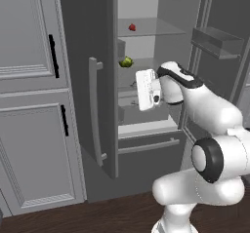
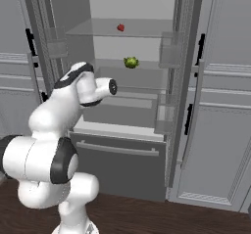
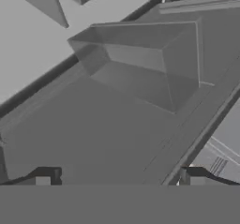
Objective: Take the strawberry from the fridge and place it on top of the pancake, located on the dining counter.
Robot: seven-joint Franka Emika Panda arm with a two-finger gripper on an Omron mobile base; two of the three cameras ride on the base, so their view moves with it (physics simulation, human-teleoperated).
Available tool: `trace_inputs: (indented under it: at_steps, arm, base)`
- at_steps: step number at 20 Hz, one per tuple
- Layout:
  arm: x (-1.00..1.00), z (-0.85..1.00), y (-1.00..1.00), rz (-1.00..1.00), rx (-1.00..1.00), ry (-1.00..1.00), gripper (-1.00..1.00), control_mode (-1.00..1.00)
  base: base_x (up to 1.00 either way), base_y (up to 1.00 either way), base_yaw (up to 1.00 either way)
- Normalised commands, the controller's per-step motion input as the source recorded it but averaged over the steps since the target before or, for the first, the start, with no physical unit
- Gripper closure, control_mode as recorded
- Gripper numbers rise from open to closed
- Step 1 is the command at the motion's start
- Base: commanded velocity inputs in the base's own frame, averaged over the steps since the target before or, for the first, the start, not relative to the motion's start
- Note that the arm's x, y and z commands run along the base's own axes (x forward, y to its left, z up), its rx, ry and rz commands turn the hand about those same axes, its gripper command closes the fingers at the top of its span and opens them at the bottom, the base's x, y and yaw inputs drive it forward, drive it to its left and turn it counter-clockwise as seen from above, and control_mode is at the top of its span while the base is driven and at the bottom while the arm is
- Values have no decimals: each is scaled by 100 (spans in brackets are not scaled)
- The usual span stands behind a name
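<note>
Item one, the fridge: I see it standing with the right door swung wide and the left door partly open, its pale interior exposed, a long silver handle on the left door and a closed bottom drawer with a horizontal bar pull. Item two, the strawberry: I read it as a small red fruit sitting alone on the upper glass shelf, near the middle of that shelf in the right base view, untouched. Item three, a green round fruit: it rests on the next shelf down, below and slightly right of the strawberry in the right base view. Item four, the gripper: in my hand view both dark fingertips stand far apart at the bottom corners, so the jaws are spread wide with nothing between them; they face a grey box-shaped bin inside the fridge. From the base views I place the white hand at the height of the lower shelves, beneath both fruits and well apart from the strawberry. Item five, door bins: translucent trays line the inside of the right door. Item six, light grey panelled cabinets with black handles flank the fridge on the left, over a dark wood floor.
</note>
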Motion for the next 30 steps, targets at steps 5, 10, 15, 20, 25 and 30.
trace_inputs:
  at_steps: [5,10,15,20,25,30]
  arm:
    - [73,1,44,29,47,50,-100,-100]
    - [26,-2,55,45,39,46,-100,-100]
    - [3,-25,95,41,1,28,-100,-100]
    - [0,-2,88,24,0,13,-100,-100]
    - [-9,0,73,1,0,1,-100,-100]
    - [-16,0,56,-5,0,0,-100,-100]
  base:
    - [0,0,0]
    - [0,0,0]
    - [0,0,0]
    - [0,0,0]
    - [0,0,0]
    - [0,0,0]
